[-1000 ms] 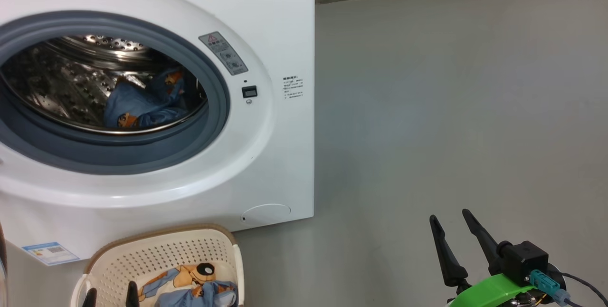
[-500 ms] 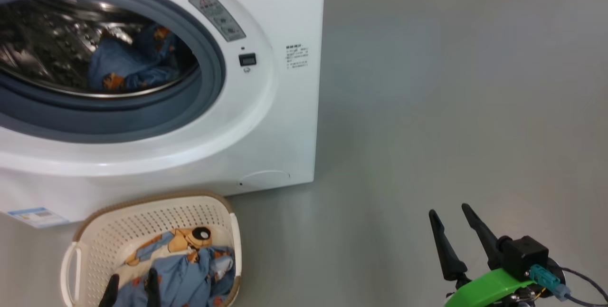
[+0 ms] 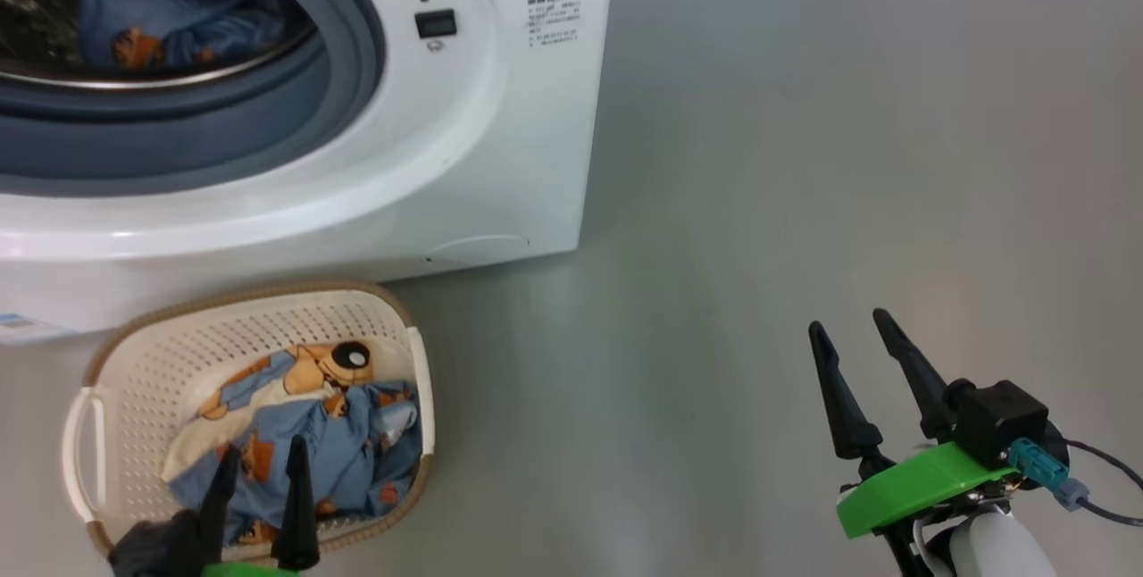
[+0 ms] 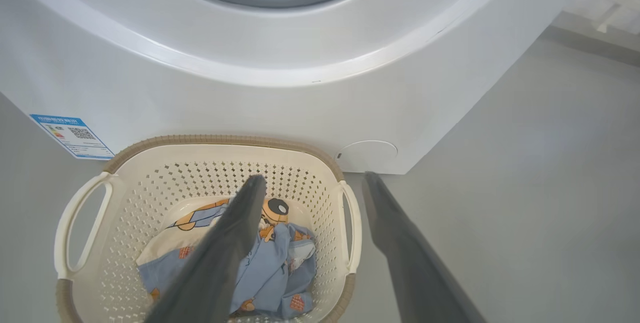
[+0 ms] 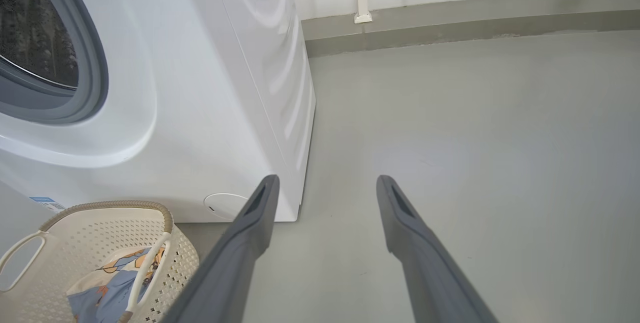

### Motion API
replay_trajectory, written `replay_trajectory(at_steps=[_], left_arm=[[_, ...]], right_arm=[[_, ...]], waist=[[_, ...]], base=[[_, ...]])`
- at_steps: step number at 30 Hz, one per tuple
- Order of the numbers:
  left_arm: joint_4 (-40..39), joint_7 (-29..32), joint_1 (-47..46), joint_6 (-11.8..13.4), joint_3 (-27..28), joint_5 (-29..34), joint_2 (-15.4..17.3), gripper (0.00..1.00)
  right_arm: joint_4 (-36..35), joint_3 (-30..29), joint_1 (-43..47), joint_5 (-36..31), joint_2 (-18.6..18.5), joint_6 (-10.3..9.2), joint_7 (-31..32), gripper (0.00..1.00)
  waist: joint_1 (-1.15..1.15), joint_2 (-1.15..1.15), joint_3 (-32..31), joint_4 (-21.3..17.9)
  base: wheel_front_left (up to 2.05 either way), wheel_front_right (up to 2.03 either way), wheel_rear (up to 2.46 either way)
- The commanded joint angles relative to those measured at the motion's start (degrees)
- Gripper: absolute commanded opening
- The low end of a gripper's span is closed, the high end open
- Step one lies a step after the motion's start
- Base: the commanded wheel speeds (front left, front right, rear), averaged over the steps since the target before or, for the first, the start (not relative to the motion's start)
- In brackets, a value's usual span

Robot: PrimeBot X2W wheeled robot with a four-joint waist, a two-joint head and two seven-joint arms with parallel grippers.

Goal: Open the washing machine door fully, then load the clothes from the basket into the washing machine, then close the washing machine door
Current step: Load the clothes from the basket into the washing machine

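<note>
The cream basket [image 3: 241, 296] stands on the floor against the washing machine [image 3: 500, 157]. The clothes [image 3: 339, 434] lie in it: light blue fabric with orange prints over a cream piece with a cartoon figure. More blue fabric [image 3: 170, 23] lies in the steel drum. My left gripper [image 3: 263, 447] hangs open above the near side of the basket [image 4: 220, 139], with both fingers over the clothes [image 4: 280, 268]. The left gripper [image 4: 314, 177] holds nothing. Far to the right, my right gripper [image 3: 846, 321] stands open over bare floor, as the right wrist view confirms [image 5: 326, 179]. The washing machine door is out of view.
A small round flap [image 4: 367, 155] and a blue label [image 4: 72, 135] sit low on the machine's front. Grey floor [image 3: 804, 157] stretches out right of the machine. A low kerb and white railing [image 5: 450, 8] run along the back.
The head camera has tipped downward, so the machine has slid up the picture and the whole basket shows. The left gripper's fingers now show further over the basket. Both grippers remain open.
</note>
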Motion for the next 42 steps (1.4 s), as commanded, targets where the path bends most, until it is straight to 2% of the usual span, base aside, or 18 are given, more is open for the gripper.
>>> replay_trajectory(at_steps=[1, 11, 18, 31, 42], left_arm=[[0.09, -0.37, -1.44, -0.1, 1.98, -0.18, 0.28, 1.0], [14.18, -0.37, -11.94, -3.81, 4.25, 0.65, 0.31, 1.0], [22.41, -0.37, -18.58, -5.78, 5.26, 3.27, 2.3, 1.0], [39.78, 1.11, -31.68, -7.51, 4.26, 4.38, 6.84, 1.0], [46.82, 4.04, -39.33, -7.54, 3.77, 4.14, 10.27, 1.0]], right_arm=[[-1.31, 1.6, -0.77, 0.48, -0.21, 0.16, -0.28, 1.0], [-2.47, 2.08, -2.49, 0.95, -1.32, 0.16, -0.28, 1.0], [-2.98, 1.84, -3.73, 1.6, -1.7, 0.16, -0.28, 1.0], [-4.66, 1.52, -5.9, 2.59, -1.31, 0.16, -0.28, 1.0], [-5.19, 1.75, -7.46, 3.61, -0.54, 0.16, -0.28, 1.0]], waist=[[-0.01, 0.0, 2.98, -0.55], [-0.01, 0.0, 9.25, -0.8], [-0.01, 0.0, 14.14, -1.46], [-0.01, 0.0, 22.79, -2.89], [-0.01, 0.0, 27.76, -4.3]], base=[[0.0, 0.0, 0.0], [0.0, 0.0, 0.0], [0.0, 0.0, 0.0], [0.0, 0.0, 0.0], [0.0, 0.0, 0.0]])
